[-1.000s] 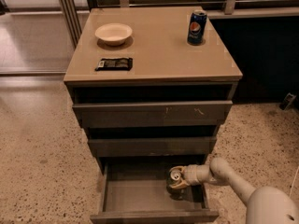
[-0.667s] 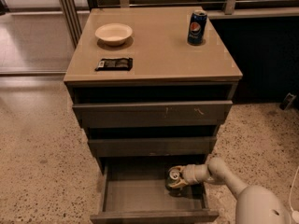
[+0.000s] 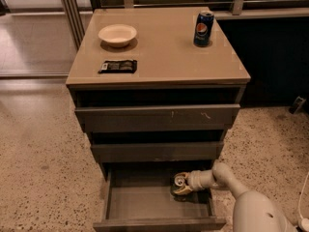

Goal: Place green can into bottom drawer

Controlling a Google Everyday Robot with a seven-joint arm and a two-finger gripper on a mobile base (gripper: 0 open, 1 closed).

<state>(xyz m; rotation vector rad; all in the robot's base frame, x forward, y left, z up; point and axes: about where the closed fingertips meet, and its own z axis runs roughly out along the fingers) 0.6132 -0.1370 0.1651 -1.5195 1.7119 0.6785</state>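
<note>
The bottom drawer [image 3: 137, 203] is pulled out and shows its grey interior. My gripper [image 3: 182, 184] reaches into it from the right, at the drawer's back right part. It is shut on the green can [image 3: 179, 181]. Only the can's silver top and a bit of dark body show between the pale fingers [image 3: 184, 190]. The can stands low in the drawer, at or just above the floor; I cannot tell whether it touches. My arm [image 3: 219, 175] runs from the lower right corner over the drawer's right wall.
On the cabinet top [image 3: 164, 52] are a blue Pepsi can [image 3: 203, 28], a pale bowl [image 3: 117, 35] and a dark snack packet [image 3: 118, 66]. The two upper drawers [image 3: 157, 117] stand slightly out. Speckled floor lies left and right of the cabinet.
The gripper with the can has stayed at about the same spot in the drawer. My arm's base has shifted a little leftward in the lower right corner.
</note>
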